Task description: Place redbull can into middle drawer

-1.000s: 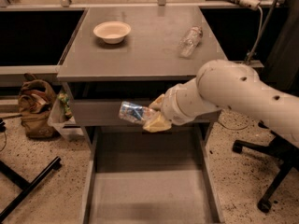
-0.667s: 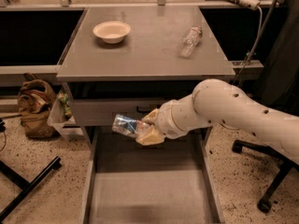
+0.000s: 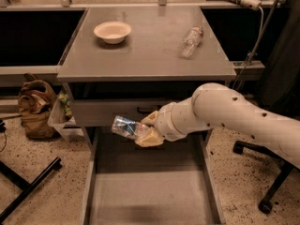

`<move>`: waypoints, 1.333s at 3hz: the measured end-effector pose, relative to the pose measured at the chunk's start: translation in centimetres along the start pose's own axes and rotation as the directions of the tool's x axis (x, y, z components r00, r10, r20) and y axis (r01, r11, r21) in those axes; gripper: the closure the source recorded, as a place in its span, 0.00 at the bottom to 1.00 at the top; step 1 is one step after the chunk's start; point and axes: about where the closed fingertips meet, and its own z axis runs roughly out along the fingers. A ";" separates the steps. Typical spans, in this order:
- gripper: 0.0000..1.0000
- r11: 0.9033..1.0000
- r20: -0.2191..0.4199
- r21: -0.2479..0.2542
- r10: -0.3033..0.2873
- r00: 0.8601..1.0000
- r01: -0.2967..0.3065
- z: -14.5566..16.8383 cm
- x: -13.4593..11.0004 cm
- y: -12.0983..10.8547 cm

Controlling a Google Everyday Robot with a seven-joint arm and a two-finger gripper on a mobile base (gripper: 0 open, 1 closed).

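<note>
The robot's white arm point(image 3: 234, 116) comes in from the right edge of the view and bends at a thick elbow. Its forearm runs leftward and slightly down below the front edge of the surface point(image 3: 140, 60). The tool point(image 3: 149, 130) sits at its left end, in front of the closed drawer front point(image 3: 98, 112), with its pale fingers closed around the redbull can point(image 3: 124, 126).

Compared with a second ago, the tool and can are lower and further left. They have dropped from level with the drawer front to just beneath it, and have barely shifted over the last part of that second.

The can is shiny silver and blue and looks a little crumpled. It lies nearly on its side, with its free end pointing left and tilted slightly upward. It hangs in the air over the rear left part of the middle drawer point(image 3: 150, 200), which is pulled out towards the camera, and does not touch the drawer's flat grey floor.

On the surface, a cream bowl point(image 3: 112, 32) stands near the rear left corner. A clear plastic bottle point(image 3: 191, 41) lies towards the right edge.
</note>
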 end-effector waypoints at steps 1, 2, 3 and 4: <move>1.00 1.000 -0.035 -0.004 -0.016 0.999 0.016 4.6 2.9 1.3; 1.00 0.998 -0.122 0.030 -0.058 0.991 0.062 9.2 7.0 2.6; 1.00 0.991 -0.176 0.096 -0.072 0.982 0.090 11.3 10.3 1.9; 1.00 0.990 -0.130 0.142 0.024 0.991 -0.006 13.5 12.7 0.6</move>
